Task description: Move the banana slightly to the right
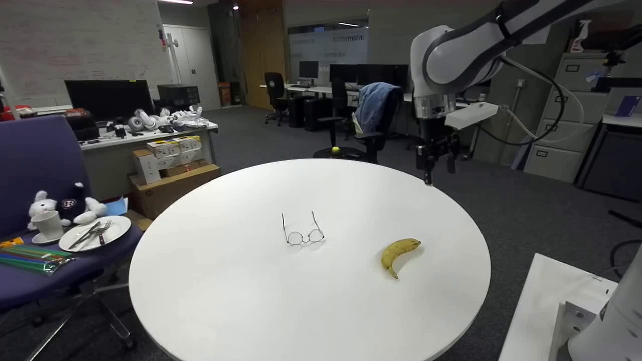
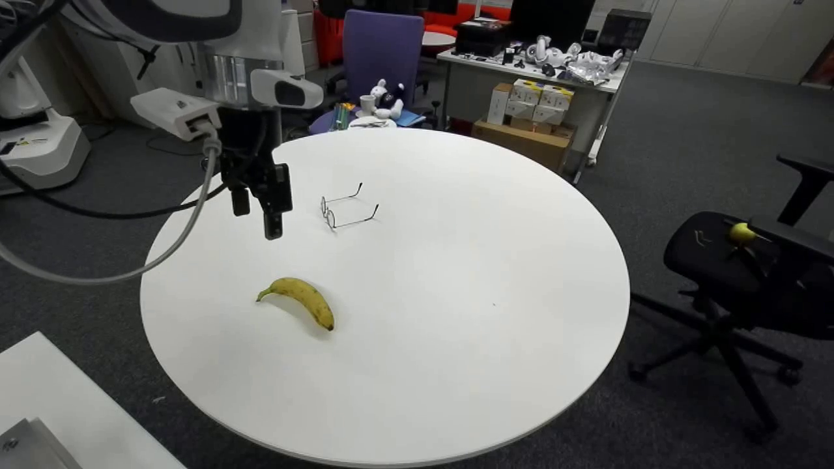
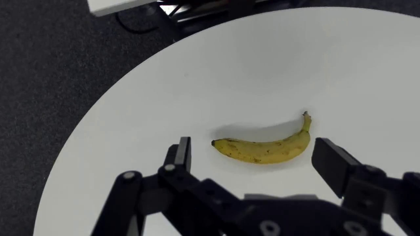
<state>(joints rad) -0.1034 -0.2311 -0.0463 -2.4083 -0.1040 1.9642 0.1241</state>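
Note:
The yellow banana lies on the round white table. It shows in both exterior views (image 1: 394, 250) (image 2: 303, 294), and in the wrist view (image 3: 265, 152) it lies crosswise with its stem at the right. It has small brown spots and a dark tip. My gripper (image 1: 440, 172) is open and empty, held well above the table. It also shows in an exterior view (image 2: 257, 216). In the wrist view the fingers of the gripper (image 3: 252, 141) are wide apart, and the banana appears between and beyond their tips, untouched, on the table below.
Thin wire-framed eyeglasses (image 1: 306, 240) stand open on the table (image 1: 225, 301), and they show in an exterior view (image 2: 331, 219). A purple chair (image 1: 35, 281) with a plate, cup and soft toys stands beside the table. A black office chair (image 2: 717, 273) stands near the table's edge.

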